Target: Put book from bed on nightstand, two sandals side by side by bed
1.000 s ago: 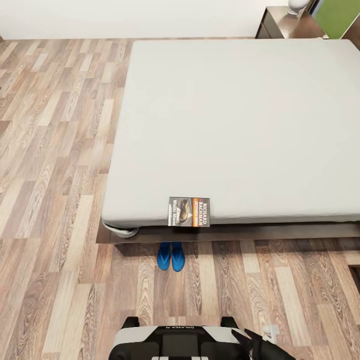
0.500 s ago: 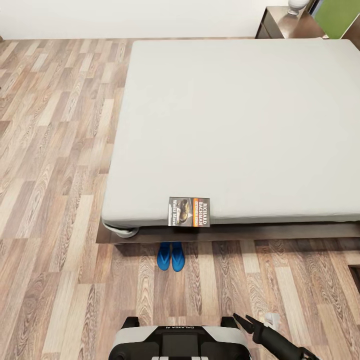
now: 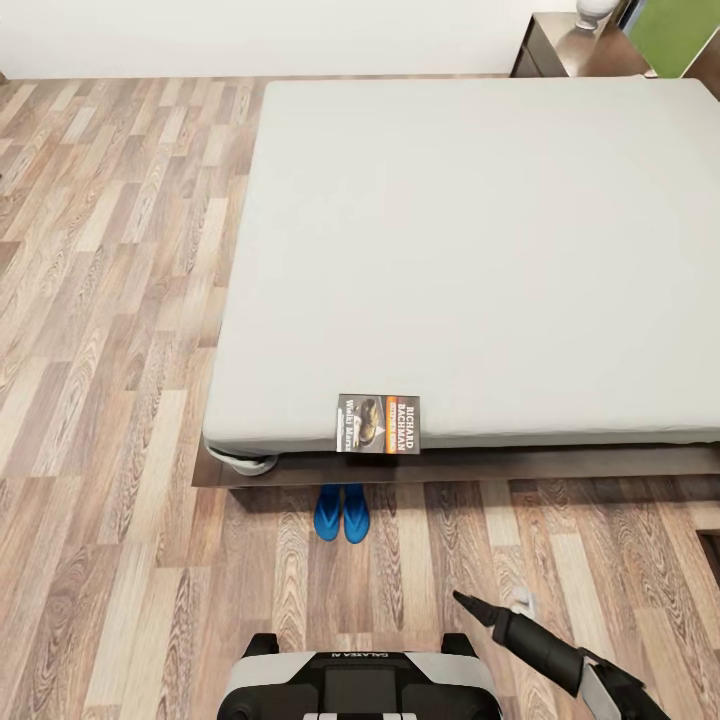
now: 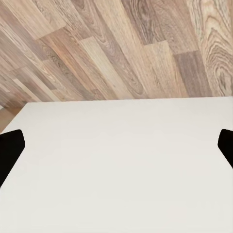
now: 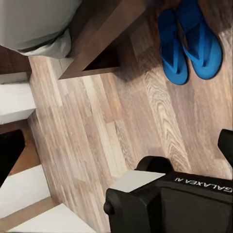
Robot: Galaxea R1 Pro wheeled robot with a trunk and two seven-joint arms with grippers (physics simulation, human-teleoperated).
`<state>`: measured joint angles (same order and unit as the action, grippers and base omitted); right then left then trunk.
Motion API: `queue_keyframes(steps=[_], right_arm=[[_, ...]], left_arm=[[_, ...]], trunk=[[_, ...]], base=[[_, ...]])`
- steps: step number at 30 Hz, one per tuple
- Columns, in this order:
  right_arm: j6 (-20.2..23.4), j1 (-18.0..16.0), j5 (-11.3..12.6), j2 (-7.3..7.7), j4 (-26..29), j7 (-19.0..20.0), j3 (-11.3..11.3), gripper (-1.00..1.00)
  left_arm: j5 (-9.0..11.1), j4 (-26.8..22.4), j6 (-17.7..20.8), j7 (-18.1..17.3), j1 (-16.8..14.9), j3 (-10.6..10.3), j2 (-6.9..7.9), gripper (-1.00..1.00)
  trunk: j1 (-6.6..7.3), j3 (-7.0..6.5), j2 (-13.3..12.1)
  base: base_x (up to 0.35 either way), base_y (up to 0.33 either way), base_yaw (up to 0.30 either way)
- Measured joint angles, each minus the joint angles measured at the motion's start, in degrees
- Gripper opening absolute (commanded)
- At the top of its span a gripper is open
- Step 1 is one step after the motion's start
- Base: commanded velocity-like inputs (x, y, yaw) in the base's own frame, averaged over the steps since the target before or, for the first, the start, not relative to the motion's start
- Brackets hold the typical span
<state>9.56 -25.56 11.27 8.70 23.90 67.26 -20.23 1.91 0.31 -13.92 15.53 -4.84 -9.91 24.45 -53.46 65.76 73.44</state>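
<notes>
Book point(image 3: 378, 424) lying at the bed's point(image 3: 480, 250) near edge, sandals point(image 3: 341, 513) sitting paired on the floor below, right claw point(image 3: 462, 598) hovering empty, fingers spread wide.

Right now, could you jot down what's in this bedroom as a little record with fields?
book: book lies flat at the near edge of the bed, overhanging slightly
sandals: two blue sandals side by side on the floor by the bed's near side
nightstand: nightstand at the bed's far right corner
right claw: right claw raised over the floor, pointing toward the bed, holding nothing
</notes>
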Motion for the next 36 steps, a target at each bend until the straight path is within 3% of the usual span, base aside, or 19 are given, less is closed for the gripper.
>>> queue_keyframes(steps=[16, 26, 36], right_arm=[[3.6, -3.6, 0.3, -1.8, -0.3, 12.2, 0.1, 1.0], [3.9, -7.2, 0.4, -4.39, -0.7, 13.4, -0.1, 1.0], [8.6, -10.4, 0.5, -5.88, -0.7, 14.1, -0.1, 1.0]], left_arm=[[-0.1, 0.1, 0.1, 0.0, 0.0, 0.0, 0.04, 1.0], [-0.1, 0.2, 0.1, 0.0, 0.0, 0.0, -0.01, 1.0], [-0.1, 0.2, 0.1, 0.0, 0.0, 0.0, 0.0, 1.0]], trunk=[[0.0, 0.0, 0.0], [0.0, 0.0, 0.0], [0.0, 0.0, 0.0]], base=[[0.0, 0.0, 0.0], [0.0, 0.0, 0.0], [0.0, 0.0, 0.0]])
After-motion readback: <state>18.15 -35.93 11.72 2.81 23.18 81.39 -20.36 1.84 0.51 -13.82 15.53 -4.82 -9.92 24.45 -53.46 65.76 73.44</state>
